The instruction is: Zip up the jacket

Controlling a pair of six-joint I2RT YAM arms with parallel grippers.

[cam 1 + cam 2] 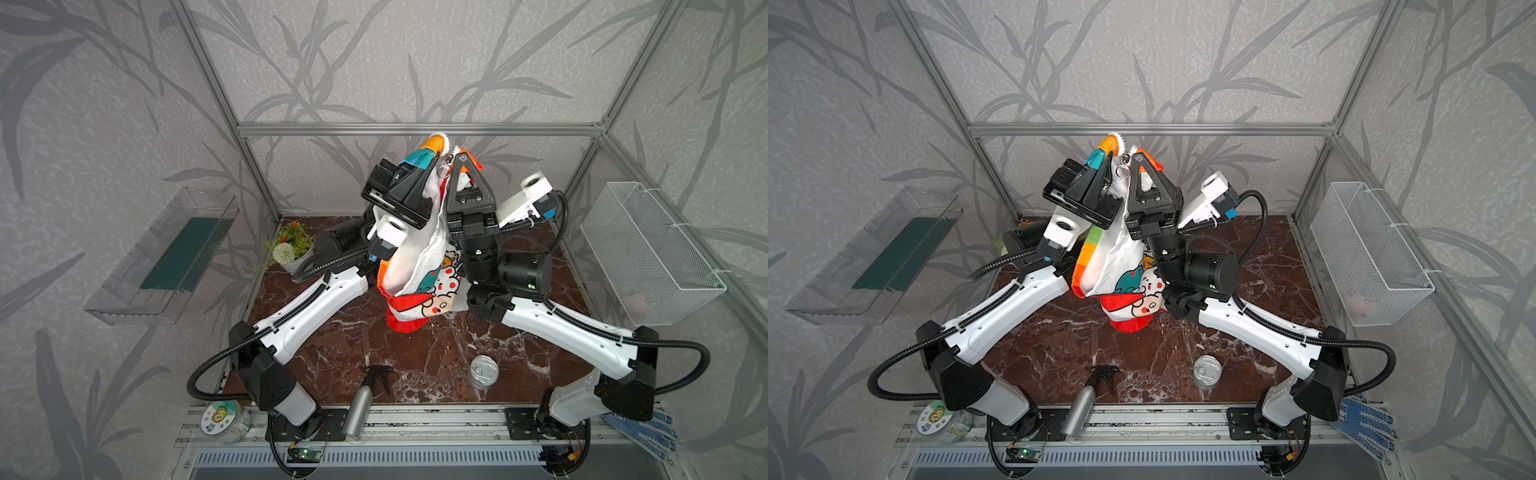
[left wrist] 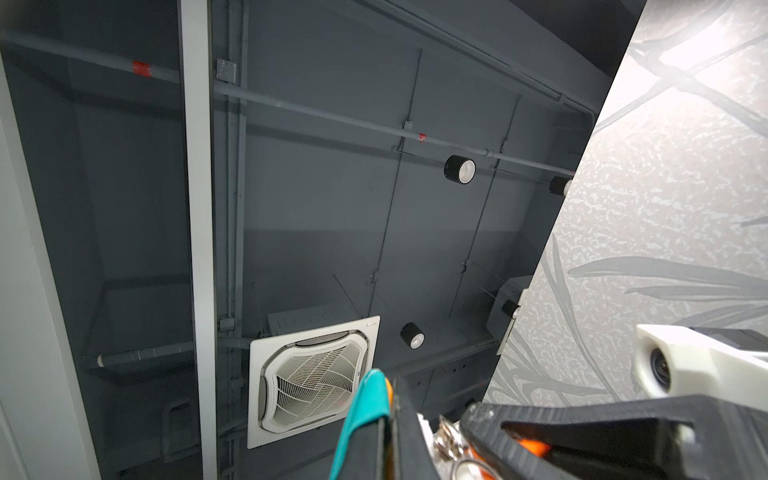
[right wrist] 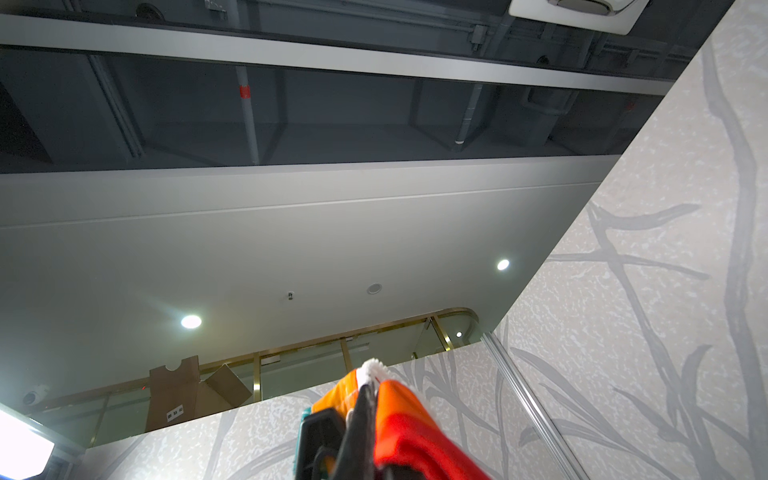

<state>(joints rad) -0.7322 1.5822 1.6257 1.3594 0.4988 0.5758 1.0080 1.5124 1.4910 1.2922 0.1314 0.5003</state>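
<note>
A small rainbow-striped thin fabric jacket (image 1: 417, 257) (image 1: 1113, 257), with white lining and cartoon-animal panels, hangs in the centre of both top views above the dark red marble counter (image 1: 332, 353). It is held up by its top edge. At upper centre the left end effector (image 1: 432, 158) (image 1: 1108, 157) is clamped on the teal-and-orange edge. The right end effector (image 1: 459, 157) (image 1: 1138, 156), just beside it, is clamped on the orange-red edge. A metal zipper pull ring (image 1: 445, 170) dangles between them. White lining shows between the two front edges. The red lower end hangs low; whether it touches the counter cannot be told. At lower centre lies a silver spray bottle (image 1: 359, 409), and a round tin can (image 1: 484, 370) stands near it.
</note>
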